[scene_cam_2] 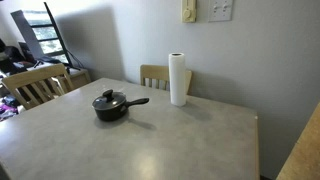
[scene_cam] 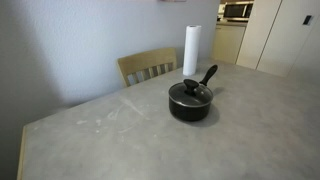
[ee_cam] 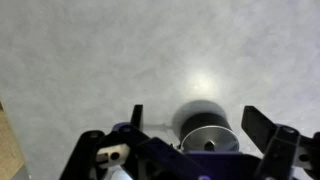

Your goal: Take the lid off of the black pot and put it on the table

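The round see-through glass lid is seated on the small black long-handled pot, set on the grey stone-look table. The gripper is held away from the pot, over bare tabletop, jaws released and empty, presumably so the knob can be approached.
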{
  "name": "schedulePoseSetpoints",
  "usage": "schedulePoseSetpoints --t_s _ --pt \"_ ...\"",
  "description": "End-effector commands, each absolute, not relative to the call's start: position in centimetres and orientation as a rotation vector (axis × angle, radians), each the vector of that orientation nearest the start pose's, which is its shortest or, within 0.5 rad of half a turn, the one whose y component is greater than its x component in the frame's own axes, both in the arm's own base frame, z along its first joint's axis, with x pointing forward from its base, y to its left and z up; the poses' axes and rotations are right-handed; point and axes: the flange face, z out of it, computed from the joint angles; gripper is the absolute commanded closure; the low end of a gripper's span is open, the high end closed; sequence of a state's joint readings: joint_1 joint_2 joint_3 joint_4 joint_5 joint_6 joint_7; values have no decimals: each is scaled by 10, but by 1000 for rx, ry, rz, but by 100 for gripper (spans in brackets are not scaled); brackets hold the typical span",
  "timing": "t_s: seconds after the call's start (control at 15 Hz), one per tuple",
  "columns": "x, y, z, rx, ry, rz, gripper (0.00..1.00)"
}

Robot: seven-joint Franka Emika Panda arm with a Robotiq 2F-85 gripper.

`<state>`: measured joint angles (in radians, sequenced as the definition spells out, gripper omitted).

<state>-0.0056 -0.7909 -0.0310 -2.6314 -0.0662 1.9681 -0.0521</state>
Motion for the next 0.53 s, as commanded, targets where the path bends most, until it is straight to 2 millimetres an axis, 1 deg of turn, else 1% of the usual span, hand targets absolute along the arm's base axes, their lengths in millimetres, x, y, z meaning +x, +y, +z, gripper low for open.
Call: schedulePoseSetpoints --t_s 0.0,0.07,0.2,0.47 --pt "326 -17 497 -3180 -71 -199 0" --pt "328 -17 496 -3174 -71 -220 0" --pt "335 -18 497 -3163 -62 -317 0" --pt "362 -20 499 -3118 -83 -626 0"
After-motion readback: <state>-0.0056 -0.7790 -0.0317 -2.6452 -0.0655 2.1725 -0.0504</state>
